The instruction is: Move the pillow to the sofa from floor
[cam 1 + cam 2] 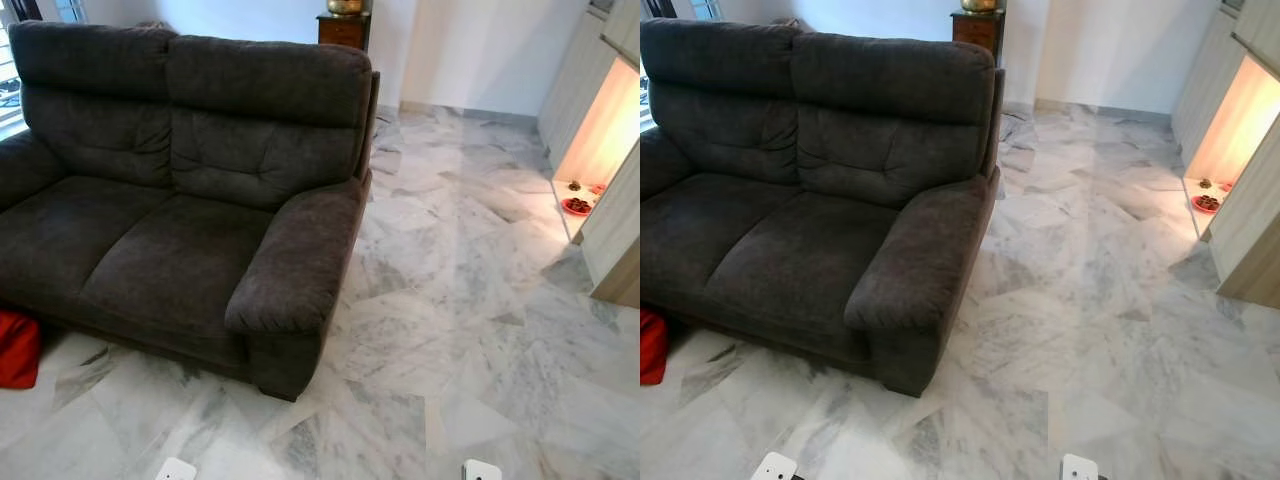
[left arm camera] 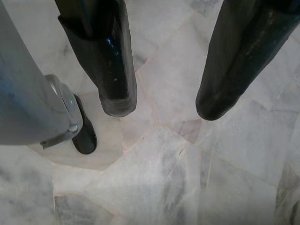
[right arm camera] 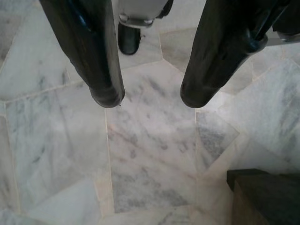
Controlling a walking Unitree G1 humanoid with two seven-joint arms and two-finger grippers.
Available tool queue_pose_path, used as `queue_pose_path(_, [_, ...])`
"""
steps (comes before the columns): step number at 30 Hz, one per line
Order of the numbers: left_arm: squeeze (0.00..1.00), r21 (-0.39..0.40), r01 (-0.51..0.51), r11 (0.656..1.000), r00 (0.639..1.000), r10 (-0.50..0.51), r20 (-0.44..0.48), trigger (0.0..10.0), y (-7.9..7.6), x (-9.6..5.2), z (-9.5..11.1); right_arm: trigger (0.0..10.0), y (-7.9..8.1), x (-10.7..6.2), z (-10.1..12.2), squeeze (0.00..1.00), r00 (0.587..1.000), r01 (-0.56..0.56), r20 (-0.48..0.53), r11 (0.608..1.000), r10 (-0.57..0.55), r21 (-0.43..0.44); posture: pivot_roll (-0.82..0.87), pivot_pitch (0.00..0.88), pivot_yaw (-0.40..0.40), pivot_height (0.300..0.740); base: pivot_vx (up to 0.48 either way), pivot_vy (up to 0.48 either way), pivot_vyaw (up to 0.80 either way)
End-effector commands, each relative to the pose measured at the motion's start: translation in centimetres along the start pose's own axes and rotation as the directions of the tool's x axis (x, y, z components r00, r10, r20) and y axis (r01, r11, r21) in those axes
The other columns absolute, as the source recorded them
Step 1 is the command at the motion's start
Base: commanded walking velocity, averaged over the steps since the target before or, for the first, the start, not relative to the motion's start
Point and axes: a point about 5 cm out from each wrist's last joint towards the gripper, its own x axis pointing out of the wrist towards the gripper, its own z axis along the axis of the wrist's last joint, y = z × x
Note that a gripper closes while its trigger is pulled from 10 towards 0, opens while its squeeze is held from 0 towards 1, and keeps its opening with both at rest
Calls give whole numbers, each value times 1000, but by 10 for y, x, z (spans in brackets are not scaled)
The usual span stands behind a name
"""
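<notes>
Head views: dark grey sofa (image 1: 190,190) on marble floor (image 1: 470,300), red pillow (image 1: 17,348) on the floor touching its front left corner; wrist views: left gripper (image 2: 161,105) and right gripper (image 3: 151,98), fingers apart, empty above floor.

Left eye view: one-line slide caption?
Dark grey sofa on marble floor, red pillow on the floor beside its front edge.
</notes>
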Motion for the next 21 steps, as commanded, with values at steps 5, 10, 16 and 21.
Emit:
queue_pose_path(5, [0,12,4,1000,999,-4,-45,10000,-2,-2,-11,10000,1,-1,-5,0,1000,-4,-17,1000,4,-10,105,34,22,740,0,0,0])
queue_pose_path(10, [0,20,9,1000,999,-8,-51,10000,-3,-2,-12,10000,3,-1,-8,0,999,-14,-34,1000,14,-18,100,27,24,740,0,242,0])
queue_pose_path(16, [0,24,14,1000,999,-13,-51,10000,-5,-2,-11,10000,4,-1,-9,0,999,-20,-40,999,18,-31,100,27,23,740,0,352,0])
queue_pose_path(21, [0,21,18,1000,999,-17,-47,10000,-6,-2,-10,10000,5,-1,-9,0,999,-22,-38,999,21,-30,98,32,22,740,0,0,0])
